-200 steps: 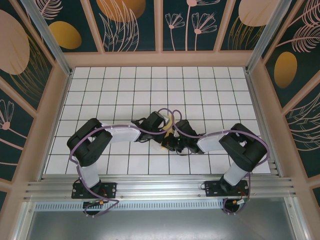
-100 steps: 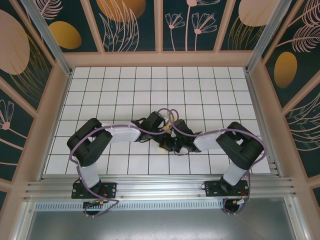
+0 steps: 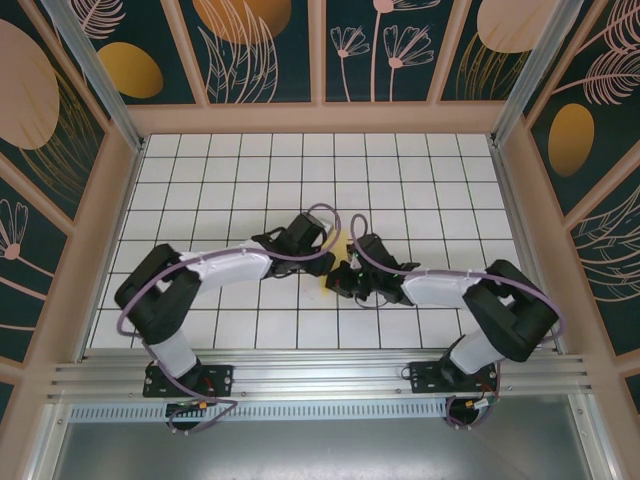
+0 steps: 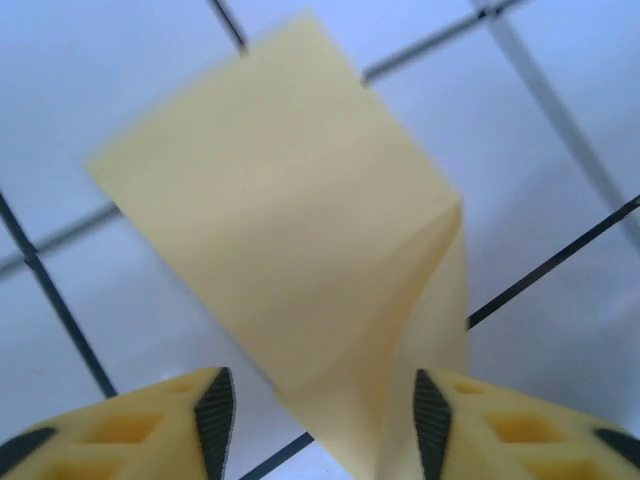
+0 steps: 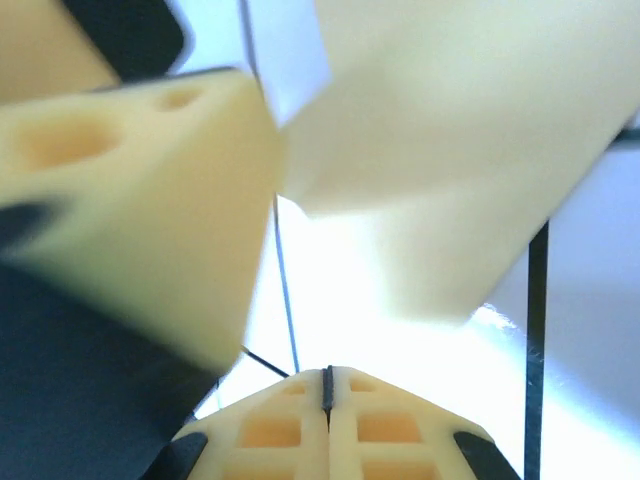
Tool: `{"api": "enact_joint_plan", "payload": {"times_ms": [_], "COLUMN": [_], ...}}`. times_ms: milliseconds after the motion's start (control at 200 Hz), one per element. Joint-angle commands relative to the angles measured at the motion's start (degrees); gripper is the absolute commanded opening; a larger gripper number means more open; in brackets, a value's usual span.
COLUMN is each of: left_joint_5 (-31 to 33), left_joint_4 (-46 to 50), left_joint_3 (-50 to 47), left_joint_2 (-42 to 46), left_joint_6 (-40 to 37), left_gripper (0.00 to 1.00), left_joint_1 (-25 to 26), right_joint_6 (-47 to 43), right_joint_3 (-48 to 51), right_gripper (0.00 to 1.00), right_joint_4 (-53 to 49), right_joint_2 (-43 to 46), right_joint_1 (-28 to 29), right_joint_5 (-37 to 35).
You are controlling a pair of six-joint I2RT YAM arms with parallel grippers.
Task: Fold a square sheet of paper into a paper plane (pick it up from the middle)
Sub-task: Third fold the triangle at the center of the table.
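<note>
The pale yellow sheet of paper (image 4: 290,220) lies folded on the white tiles, one flap curling up along its right side. My left gripper (image 4: 323,425) is open, and the paper's near end runs between its fingers (image 4: 215,420) without being pinched. From above, the paper (image 3: 336,243) peeks out between the left gripper (image 3: 326,262) and the right gripper (image 3: 338,280) at the table's middle. My right gripper (image 5: 327,385) is shut with its pads together and nothing seen between them; the paper (image 5: 470,150) hangs just ahead of it. The paper plane is not yet finished.
The white grid-tiled table (image 3: 220,180) is boxed in by a wooden frame with patterned panels (image 3: 320,115). A metal rail (image 3: 320,375) runs along the near edge by both arm bases. The left gripper's yellow finger (image 5: 140,200) sits close to the right wrist camera.
My left gripper has opened and let go of the paper, and its arm has moved up. The right arm has shifted, its gripper still shut.
</note>
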State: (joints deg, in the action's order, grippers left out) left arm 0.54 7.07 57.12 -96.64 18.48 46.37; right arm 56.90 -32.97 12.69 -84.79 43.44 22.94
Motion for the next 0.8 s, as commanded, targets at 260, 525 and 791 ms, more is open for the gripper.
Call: {"api": "enact_joint_plan", "payload": {"times_ms": [260, 525, 791], "left_joint_5": [1.0, -16.34, -18.62], "left_joint_4": [-1.83, -22.82, -24.51], "left_joint_3": [-7.29, -19.14, -15.26], "left_joint_2": [16.79, 19.87, 9.94], "left_joint_6": [13.95, 27.79, 30.41], "left_gripper": [0.38, 0.18, 0.17], "left_joint_1": [-1.63, -1.57, 1.08], "right_joint_6": [-10.01, -13.16, -14.3], "right_joint_3": [-5.91, -11.72, -11.63], "right_gripper": [0.05, 0.04, 0.04], "right_joint_4": [-1.13, -1.79, -2.31], "right_joint_2": [-4.91, -14.12, -18.88], "right_joint_1": [-8.86, -10.03, -10.89], "right_joint_5": [7.56, 9.82, 6.86]}}
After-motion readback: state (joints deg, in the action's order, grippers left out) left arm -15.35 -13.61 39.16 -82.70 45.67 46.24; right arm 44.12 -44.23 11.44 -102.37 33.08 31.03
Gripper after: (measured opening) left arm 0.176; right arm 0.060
